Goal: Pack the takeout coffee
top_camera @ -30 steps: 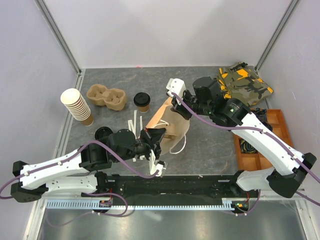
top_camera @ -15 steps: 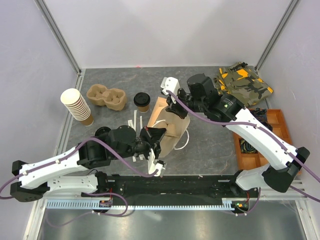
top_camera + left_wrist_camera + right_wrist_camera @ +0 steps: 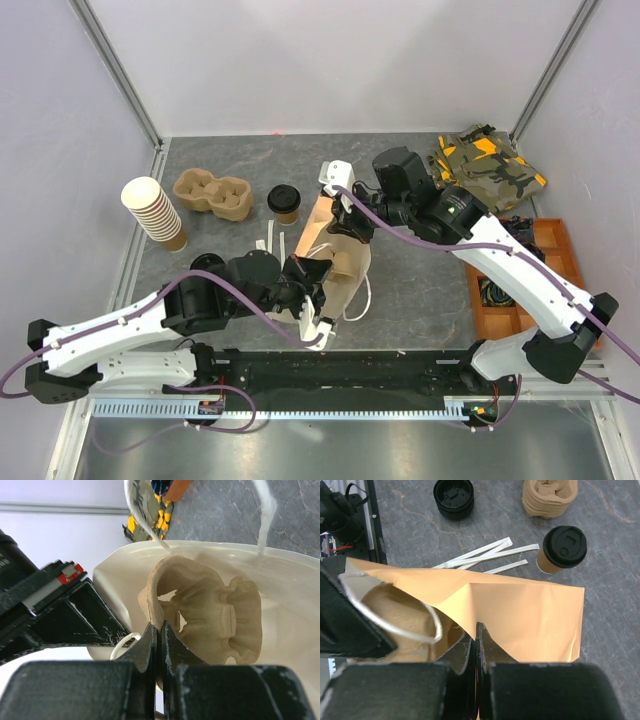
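Note:
The takeout coffee (image 3: pixel 285 203), a small brown cup with a black lid, stands on the table left of the kraft paper bag (image 3: pixel 340 262); the right wrist view shows the coffee (image 3: pixel 563 547) beyond the bag (image 3: pixel 530 615). My right gripper (image 3: pixel 345 224) (image 3: pixel 477 630) is shut on the bag's far rim. My left gripper (image 3: pixel 308 277) (image 3: pixel 159 630) is shut on the edge of a pulp cup carrier (image 3: pixel 210 615) lying inside the bag's white interior (image 3: pixel 285 595). The bag's mouth is held apart between both arms.
A stack of brown cups (image 3: pixel 155 212) and a stack of pulp carriers (image 3: pixel 212 193) stand at the left. Wrapped straws (image 3: pixel 485 555) and a loose black lid (image 3: pixel 452 497) lie near the bag. A camouflage cloth (image 3: pixel 487 165) and an orange tray (image 3: pixel 520 290) sit at the right.
My right gripper has drawn the bag's far rim to the left and the bag now stands narrower. The left gripper has kept its grip and stayed in place.

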`<move>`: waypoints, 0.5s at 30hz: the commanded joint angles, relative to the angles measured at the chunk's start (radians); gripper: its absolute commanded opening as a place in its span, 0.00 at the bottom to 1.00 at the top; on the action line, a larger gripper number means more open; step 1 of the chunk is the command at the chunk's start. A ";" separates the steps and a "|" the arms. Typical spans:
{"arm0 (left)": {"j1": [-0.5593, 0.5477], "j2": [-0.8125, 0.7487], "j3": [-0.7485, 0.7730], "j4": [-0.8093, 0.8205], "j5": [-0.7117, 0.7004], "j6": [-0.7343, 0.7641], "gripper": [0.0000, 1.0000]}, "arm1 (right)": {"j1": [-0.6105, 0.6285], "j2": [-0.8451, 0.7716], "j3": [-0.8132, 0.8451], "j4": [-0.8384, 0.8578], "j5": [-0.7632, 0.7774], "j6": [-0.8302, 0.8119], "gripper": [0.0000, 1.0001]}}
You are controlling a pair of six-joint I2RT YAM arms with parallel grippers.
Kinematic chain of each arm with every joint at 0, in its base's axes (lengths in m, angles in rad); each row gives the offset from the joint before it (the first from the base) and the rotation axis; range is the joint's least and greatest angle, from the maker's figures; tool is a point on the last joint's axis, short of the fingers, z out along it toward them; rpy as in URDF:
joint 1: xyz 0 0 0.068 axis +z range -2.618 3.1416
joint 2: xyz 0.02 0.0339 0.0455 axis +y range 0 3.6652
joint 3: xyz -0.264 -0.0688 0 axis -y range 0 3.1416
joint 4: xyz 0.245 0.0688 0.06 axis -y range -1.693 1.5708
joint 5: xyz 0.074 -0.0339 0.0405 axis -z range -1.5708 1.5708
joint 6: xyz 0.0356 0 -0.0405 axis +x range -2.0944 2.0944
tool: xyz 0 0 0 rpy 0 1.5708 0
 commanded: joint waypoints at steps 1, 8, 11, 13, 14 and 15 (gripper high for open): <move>0.045 0.020 -0.005 0.022 0.044 -0.065 0.02 | 0.011 0.032 0.040 -0.067 -0.099 -0.020 0.00; 0.082 0.034 0.013 0.042 0.104 -0.077 0.02 | 0.009 0.057 0.065 -0.093 -0.173 -0.050 0.00; 0.082 0.034 0.044 0.047 0.136 -0.085 0.02 | 0.006 0.062 0.083 -0.096 -0.199 -0.058 0.00; 0.082 0.042 0.079 0.041 0.136 -0.097 0.02 | 0.000 0.066 0.108 -0.103 -0.216 -0.056 0.00; 0.082 0.042 0.093 0.036 0.139 -0.098 0.02 | -0.006 0.074 0.117 -0.108 -0.216 -0.053 0.00; 0.082 0.045 0.104 0.033 0.141 -0.105 0.02 | -0.012 0.080 0.131 -0.114 -0.219 -0.047 0.00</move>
